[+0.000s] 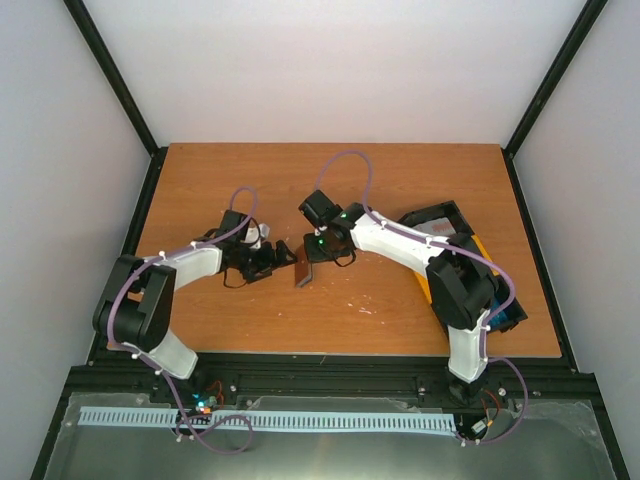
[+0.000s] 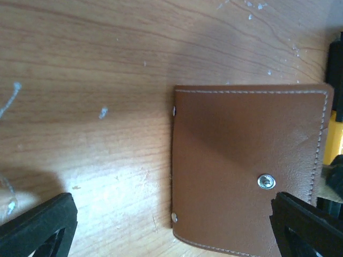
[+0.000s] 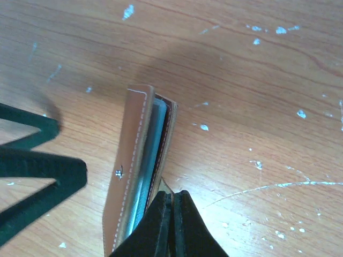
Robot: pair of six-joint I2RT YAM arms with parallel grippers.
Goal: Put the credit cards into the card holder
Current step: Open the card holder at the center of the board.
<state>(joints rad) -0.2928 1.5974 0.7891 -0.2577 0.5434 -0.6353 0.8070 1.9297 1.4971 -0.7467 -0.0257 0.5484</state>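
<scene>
1. The small, flat, brown leather-like card holder is held up above the orange-brown wooden table, well to the left of the black and yellow plastic tray, with its metal snap facing away from the tray
2. The right gripper, on the tray side of the holder, has its black fingers pressed together at one end of the holder, apparently pinching a thin rear leaf; I judge this grip is what keeps the holder upright
3. The left gripper, on the side of the holder away from the tray, is spread wide, with its pads flanking the snap face and touching nothing, so the holder depends on the other claw
4. Seen edge-on, the holder gapes slightly and shows grey-blue lining between its leaves, which probably presents the slot for a card
5. The thin blue plastic credit cards seem to lie at the tray's near end, partly hidden by the right arm; neither claw carries one, and I cannot tell whether any is already inside the holder
</scene>
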